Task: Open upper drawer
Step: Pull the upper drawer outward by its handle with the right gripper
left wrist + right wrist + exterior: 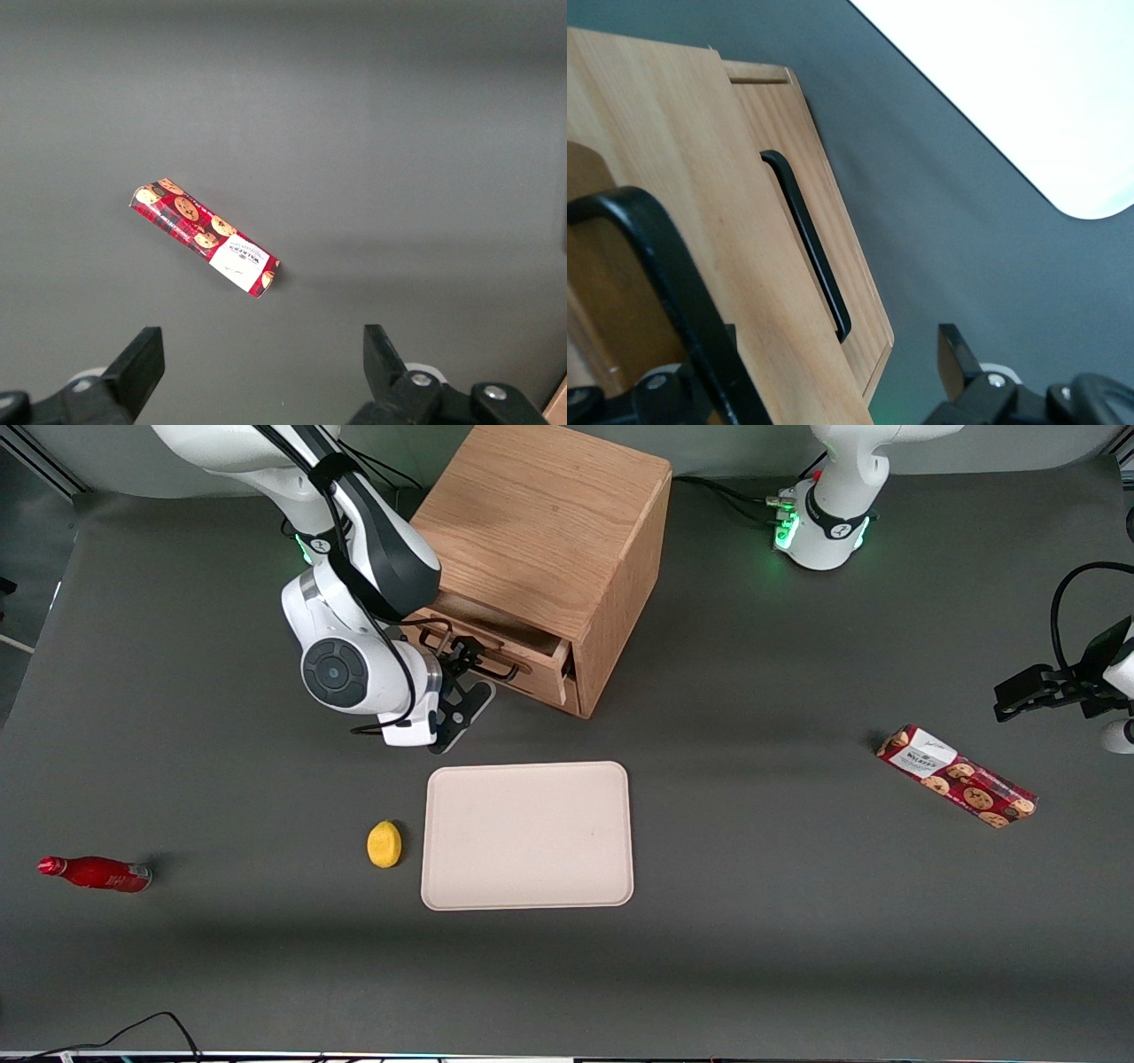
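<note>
The light oak cabinet point(540, 531) stands at the back of the table. Its upper drawer point(518, 645) stands out a little from the cabinet face, ahead of the lower drawer point(833, 266). My right gripper point(461, 662) is right at the upper drawer's front. In the right wrist view the upper drawer's black bar handle point(664, 292) runs very close, just inside one fingertip of my gripper point(806, 390). The other fingertip point(957, 359) is far off over the grey table, so the jaws are open wide. The lower drawer's handle point(808, 243) shows past the upper front point(700, 177).
A beige tray point(527, 834) lies nearer the front camera than the cabinet, a yellow lemon point(384, 843) beside it. A red bottle point(93, 872) lies toward the working arm's end. A cookie box point(957, 775) lies toward the parked arm's end and also shows in the left wrist view point(205, 239).
</note>
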Available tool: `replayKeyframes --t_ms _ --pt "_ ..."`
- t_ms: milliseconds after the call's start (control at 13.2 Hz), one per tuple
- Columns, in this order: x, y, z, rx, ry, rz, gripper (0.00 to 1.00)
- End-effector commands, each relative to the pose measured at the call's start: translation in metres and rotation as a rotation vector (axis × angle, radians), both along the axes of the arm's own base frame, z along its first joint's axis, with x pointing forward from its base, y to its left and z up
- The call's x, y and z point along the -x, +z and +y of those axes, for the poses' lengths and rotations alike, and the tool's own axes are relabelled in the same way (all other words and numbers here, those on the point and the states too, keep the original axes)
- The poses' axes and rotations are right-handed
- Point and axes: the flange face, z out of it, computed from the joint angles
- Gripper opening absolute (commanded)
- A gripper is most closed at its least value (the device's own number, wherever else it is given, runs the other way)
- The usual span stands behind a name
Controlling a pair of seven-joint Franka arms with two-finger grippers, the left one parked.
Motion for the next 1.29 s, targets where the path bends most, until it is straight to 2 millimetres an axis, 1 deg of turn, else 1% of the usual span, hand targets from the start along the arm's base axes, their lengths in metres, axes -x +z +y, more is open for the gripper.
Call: replayKeyframes --t_ms 0,76,228,456,532,760,912,988,1216 --pt "-0.012 0.005 -0.005 -0.009 0.009 -0.020 1.00" --pt "-0.016 0.006 -0.012 0.001 0.003 -0.029 1.00" --pt "-0.021 0.000 -0.018 0.023 0.011 -0.034 1.00" --pt "-0.026 -0.007 -0.019 0.024 0.007 -0.027 1.00" --pt "-0.028 -0.004 -0.020 0.020 0.006 -0.034 1.00" --pt "-0.040 -0.006 -0.036 0.002 0.020 -0.040 1.00" --pt "-0.044 -0.002 -0.040 -0.003 0.017 -0.048 1.00" --pt "-0.049 0.000 -0.047 -0.005 0.004 -0.054 1.00" --pt "-0.062 -0.001 -0.057 -0.002 0.006 -0.068 1.00"
